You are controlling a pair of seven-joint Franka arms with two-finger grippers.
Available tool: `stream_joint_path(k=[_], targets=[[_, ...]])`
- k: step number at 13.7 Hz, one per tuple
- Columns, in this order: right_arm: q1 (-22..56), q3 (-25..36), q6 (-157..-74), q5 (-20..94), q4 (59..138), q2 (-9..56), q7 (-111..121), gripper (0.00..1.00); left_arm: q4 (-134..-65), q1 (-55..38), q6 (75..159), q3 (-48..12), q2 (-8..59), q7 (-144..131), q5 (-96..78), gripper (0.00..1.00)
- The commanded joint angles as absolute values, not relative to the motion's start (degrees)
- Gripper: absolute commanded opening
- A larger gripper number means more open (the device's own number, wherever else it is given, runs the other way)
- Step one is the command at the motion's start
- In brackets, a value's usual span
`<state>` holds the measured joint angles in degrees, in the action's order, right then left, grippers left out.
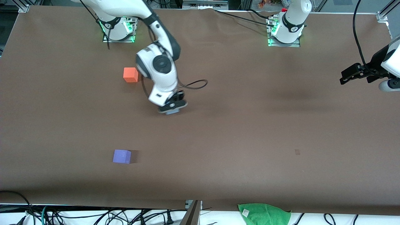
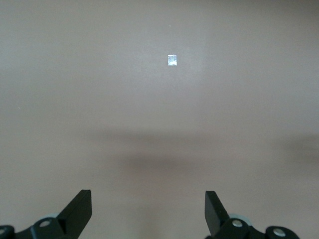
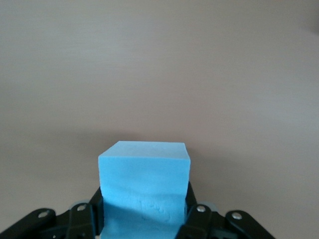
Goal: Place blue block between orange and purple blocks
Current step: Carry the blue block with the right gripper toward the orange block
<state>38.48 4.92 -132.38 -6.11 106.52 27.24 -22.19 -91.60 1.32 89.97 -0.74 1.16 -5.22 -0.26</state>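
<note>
Brown table [image 1: 250, 125] — orange block [image 1: 130, 75] upper left of frame, purple block [image 1: 122, 156] lower left. Right gripper [image 1: 172, 107], mid-frame, clamps the blue block [image 3: 144, 191]; left gripper [image 2: 148, 211] waits spread wide at the frame's right edge.

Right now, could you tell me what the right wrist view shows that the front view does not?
Only the right wrist view shows more than a sliver of the blue block clamped in the right gripper. Only the front view shows the orange block, the purple block and the waiting left gripper, open. Both show the brown table.
</note>
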Motion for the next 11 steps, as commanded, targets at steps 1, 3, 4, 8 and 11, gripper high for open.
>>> stream_joint_path(k=[1,3,4,8,11], targets=[[37.3,9.4,-130.3,-5.6,108.5,26.4,-21.3,0.25,-89.8,1.6,88.9,-0.8,1.9,-4.0,-1.8,1.00],[36.9,13.5,-130.0,-5.5,109.7,26.1,-20.9,0.25,-89.8,1.6,88.9,-0.8,1.9,-4.0,-1.8,1.00],[36.0,14.1,-130.1,-5.4,110.6,25.7,-20.8,0.25,-89.8,1.6,88.9,-0.8,1.9,-4.0,-1.8,1.00],[30.4,14.2,-130.5,2.7,112.5,25.6,-16.1,0.25,-89.8,1.6,88.9,-0.8,1.9,-4.0,-1.8,1.00],[29.2,14.2,-130.8,7.4,113.3,25.6,-14.6,0.25,-89.8,1.5,88.9,-0.8,2.3,-4.0,-1.8,1.00]])
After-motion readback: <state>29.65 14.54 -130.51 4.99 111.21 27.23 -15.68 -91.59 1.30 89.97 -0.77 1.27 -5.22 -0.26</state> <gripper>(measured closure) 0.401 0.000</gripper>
